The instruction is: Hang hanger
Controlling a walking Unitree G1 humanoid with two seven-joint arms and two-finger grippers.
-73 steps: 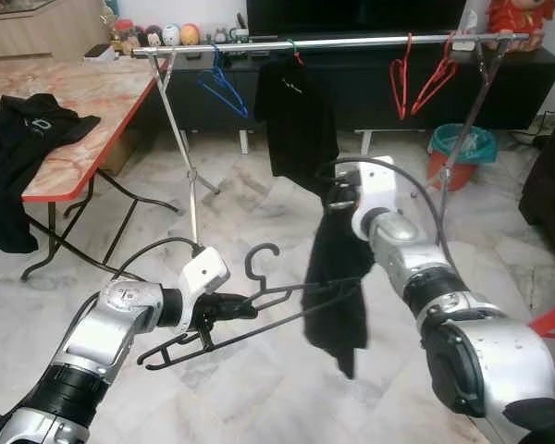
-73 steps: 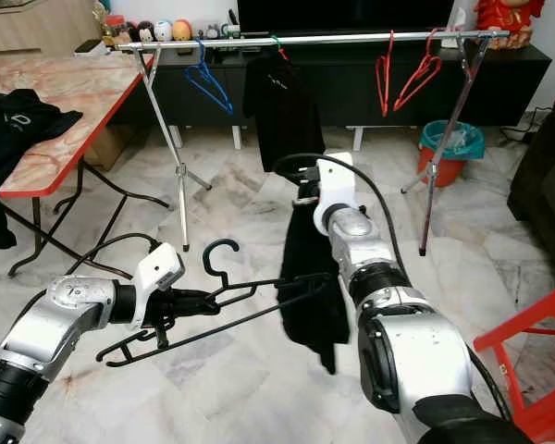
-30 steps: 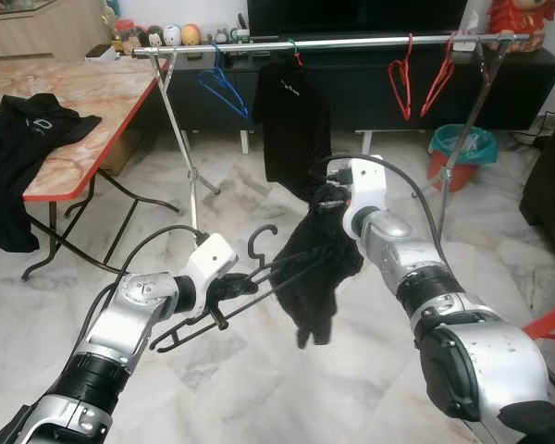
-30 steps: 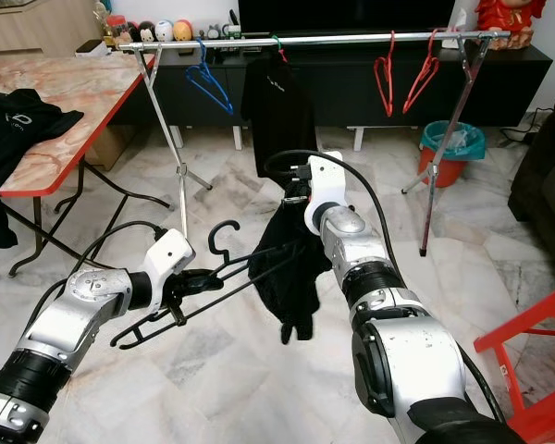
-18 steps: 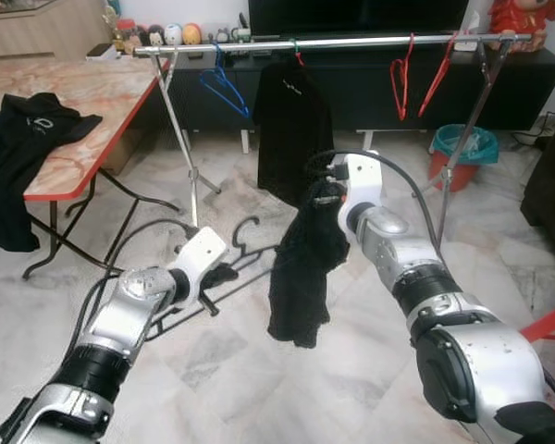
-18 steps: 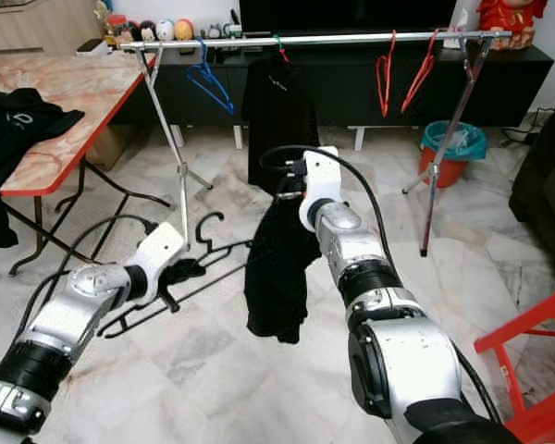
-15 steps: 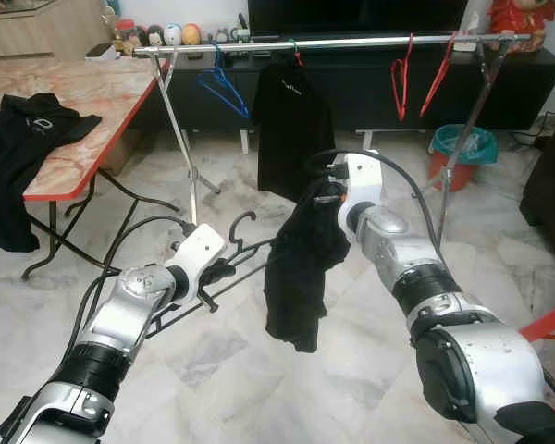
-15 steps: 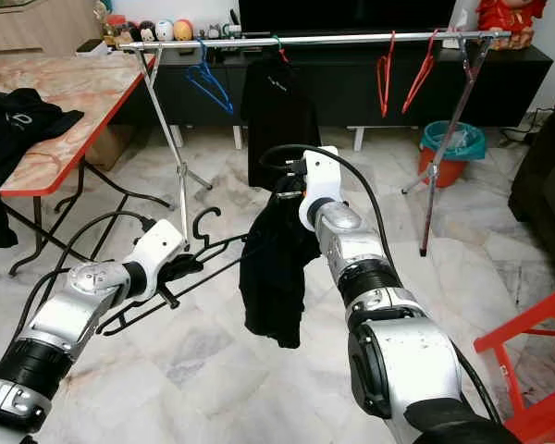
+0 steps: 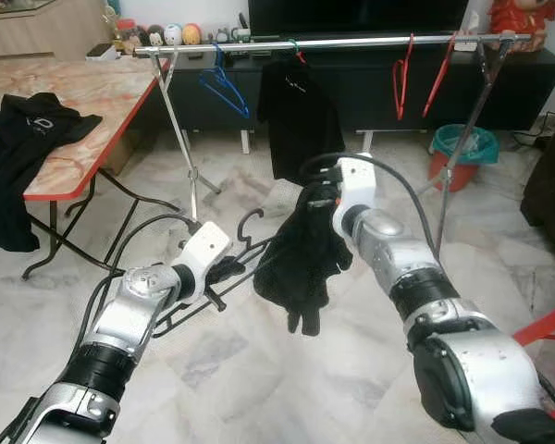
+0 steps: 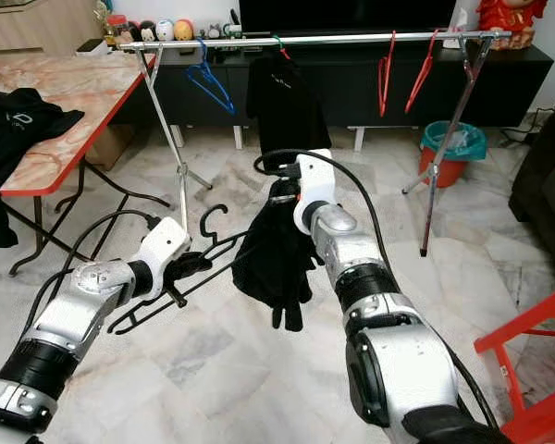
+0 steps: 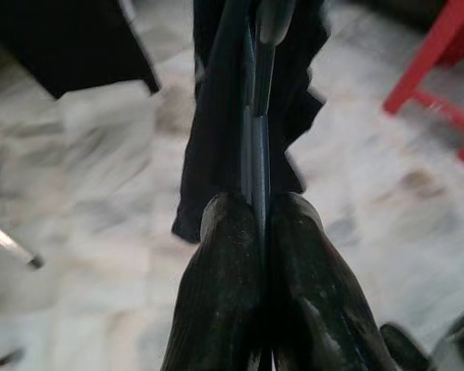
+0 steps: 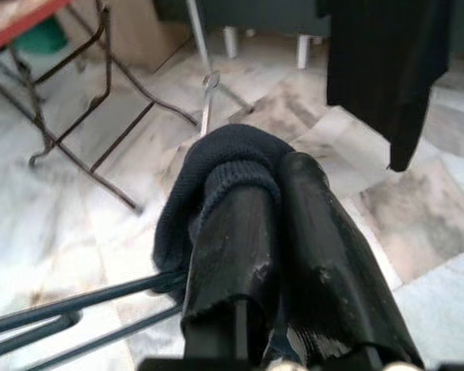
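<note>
A black wire hanger (image 9: 250,252) lies tilted low over the floor, and my left gripper (image 9: 224,270) is shut on it near the neck. The left wrist view shows both fingers (image 11: 224,255) pressed on the hanger's thin bar (image 11: 252,147). The hanger's right end runs into a bunched black garment (image 9: 301,259). My right gripper (image 9: 319,199) is shut on that garment's top edge; the fabric (image 12: 224,151) folds over one finger (image 12: 236,232). The silver clothes rail (image 9: 351,42) stands beyond, across the back.
On the rail hang a blue hanger (image 9: 224,88), a black shirt (image 9: 301,116) and two red hangers (image 9: 416,74). A marble-top table (image 9: 83,111) with dark clothes (image 9: 23,139) stands left. A teal bin (image 9: 462,148), a dark sofa (image 9: 550,176) and a red chair (image 9: 548,324) are right.
The left gripper carried the hanger away from me and to the left, toward the garment. The garment, which hung long, is now bunched, and the right gripper has shifted slightly left.
</note>
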